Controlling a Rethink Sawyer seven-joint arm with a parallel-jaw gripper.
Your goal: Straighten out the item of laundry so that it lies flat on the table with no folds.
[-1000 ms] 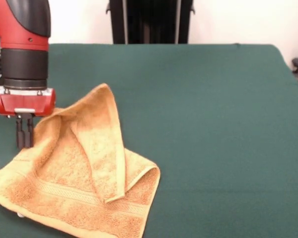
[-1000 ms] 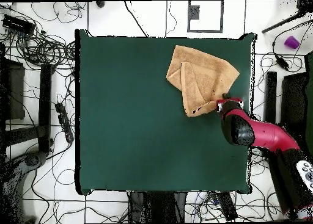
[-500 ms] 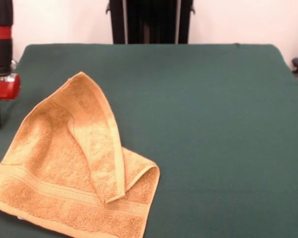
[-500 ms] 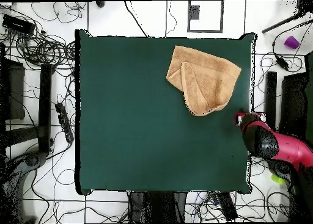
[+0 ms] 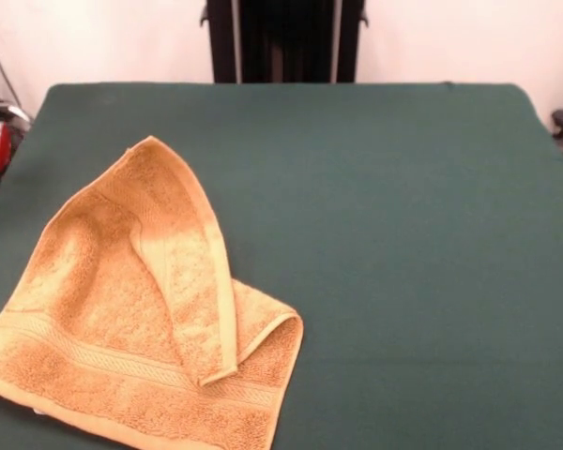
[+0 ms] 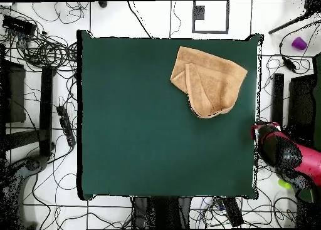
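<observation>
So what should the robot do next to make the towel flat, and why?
Probably bring the gripper back over the table to the towel and pick up the loose edge of the flap folded over its middle. The towel is still doubled over, with a long fold down its middle, and the arm sits off past the table's edge, touching nothing. Peeling that flap outward looks like the way to open it.

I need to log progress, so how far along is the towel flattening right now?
Not finished. The towel lies on the table with a long flap doubled over its middle and one corner bunched to a point. Nothing is in hand: the arm sits off the table's edge, clear of the cloth. Left: unfold the flap and spread the corners flat.
</observation>
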